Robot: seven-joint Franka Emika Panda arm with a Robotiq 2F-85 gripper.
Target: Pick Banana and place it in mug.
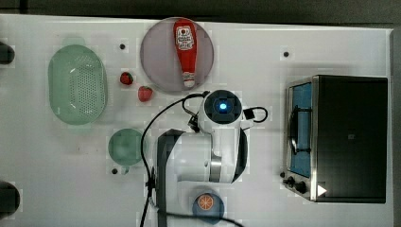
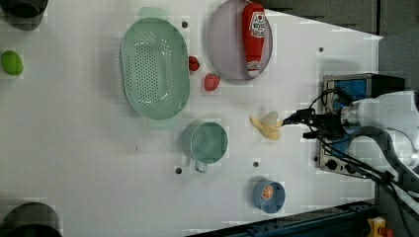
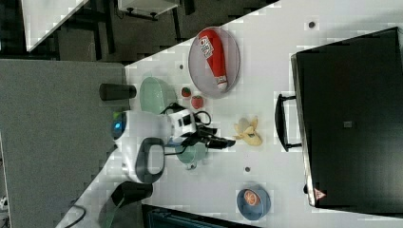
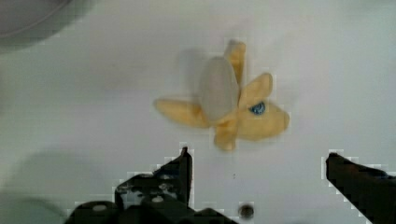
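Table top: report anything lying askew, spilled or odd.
The red ketchup bottle lies on its side across the round grey plate instead of standing. The pale yellow banana is half peeled, its skin flaps splayed on the white table. Nothing is spilled.

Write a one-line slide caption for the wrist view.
Open end effector poised over a peeled banana lying on the white table, nothing held.

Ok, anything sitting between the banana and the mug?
No. In the left view the stretch of white table between the banana and the mug is bare.
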